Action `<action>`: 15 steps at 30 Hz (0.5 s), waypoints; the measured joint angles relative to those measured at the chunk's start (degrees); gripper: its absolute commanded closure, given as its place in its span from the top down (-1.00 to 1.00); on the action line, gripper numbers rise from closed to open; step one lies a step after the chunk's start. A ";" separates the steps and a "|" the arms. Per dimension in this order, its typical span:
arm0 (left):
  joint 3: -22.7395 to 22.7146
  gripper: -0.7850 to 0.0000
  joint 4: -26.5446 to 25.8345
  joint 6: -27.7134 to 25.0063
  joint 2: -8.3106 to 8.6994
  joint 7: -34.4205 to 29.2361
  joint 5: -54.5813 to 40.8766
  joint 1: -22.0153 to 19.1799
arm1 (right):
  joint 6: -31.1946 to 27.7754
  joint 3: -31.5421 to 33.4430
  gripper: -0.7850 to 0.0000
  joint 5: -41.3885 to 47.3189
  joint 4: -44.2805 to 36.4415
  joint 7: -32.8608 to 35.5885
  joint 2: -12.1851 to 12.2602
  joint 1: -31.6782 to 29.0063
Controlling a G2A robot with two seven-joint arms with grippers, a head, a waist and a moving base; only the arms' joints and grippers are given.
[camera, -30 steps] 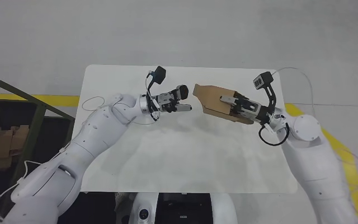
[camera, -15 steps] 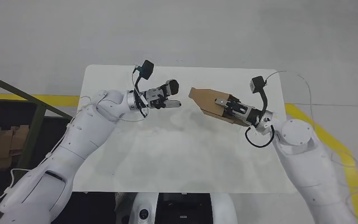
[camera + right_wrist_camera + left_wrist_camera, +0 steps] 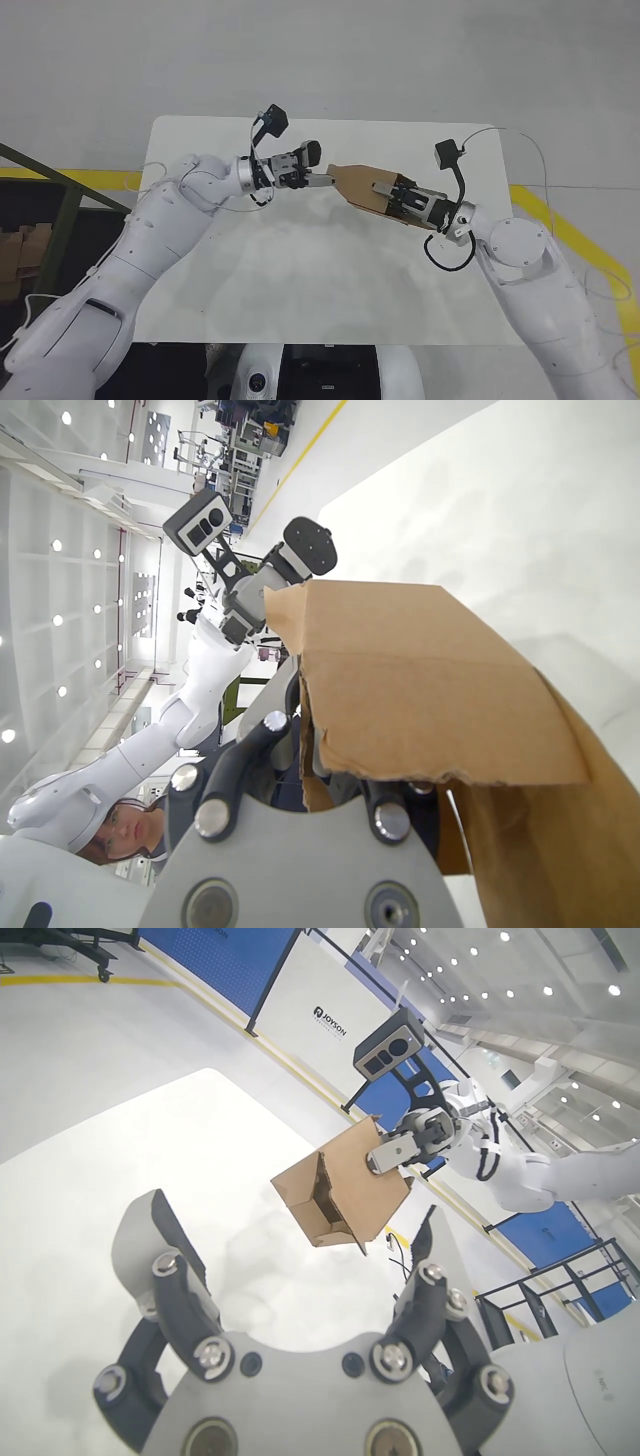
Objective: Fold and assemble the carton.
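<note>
Table [image 3: 300, 290]: one; white, with rounded corners; it bears nothing, and the carton's soft shadow lies on it.
Arms: two, white; both are over the table's far half, one from each side, wrists turned toward each other.
Carton [image 3: 362, 187]: one; brown corrugated board, partly folded into a sleeve; held up off the table, over the middle of its far half, between the two grippers.
Carton axis: the long axis runs across the table from side to side, a little slanted, the end in the right gripper lying nearer the robot; the free end points at the left gripper; in the left wrist view that end is open, loose flaps around a dark hollow.
Carton flaps: one tapering flap sticks out at the free end; a ragged torn edge shows in the right wrist view.
Right gripper [image 3: 392, 193]: one; clamped on the carton's end nearest its own arm, one metal finger [image 3: 385, 1158] flat on the outer panel, the other hidden behind the board.
Left gripper [image 3: 316, 167]: one; just beside the carton's free end; fingers [image 3: 165, 1238] spread wide, holding nothing; from above one tip looks close to the flap, while its own wrist view shows a gap.
</note>
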 measured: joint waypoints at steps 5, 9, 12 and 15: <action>-0.16 1.00 0.98 0.86 -0.38 0.79 1.13 0.10 | -0.67 0.56 -1.00 -0.02 -1.72 0.25 0.08 -0.69; 0.02 1.00 1.95 0.85 -0.77 0.81 0.66 -0.04 | -1.10 1.11 -1.00 0.03 -3.28 0.87 0.20 -1.51; 0.18 1.00 2.62 0.51 -1.08 0.62 -0.09 -0.13 | -1.37 1.40 -1.00 0.22 -4.09 1.33 0.26 -1.93; 0.32 1.00 3.29 0.23 -1.34 0.32 -0.47 -0.21 | -1.65 1.50 -1.00 0.67 -4.48 1.76 0.27 -2.11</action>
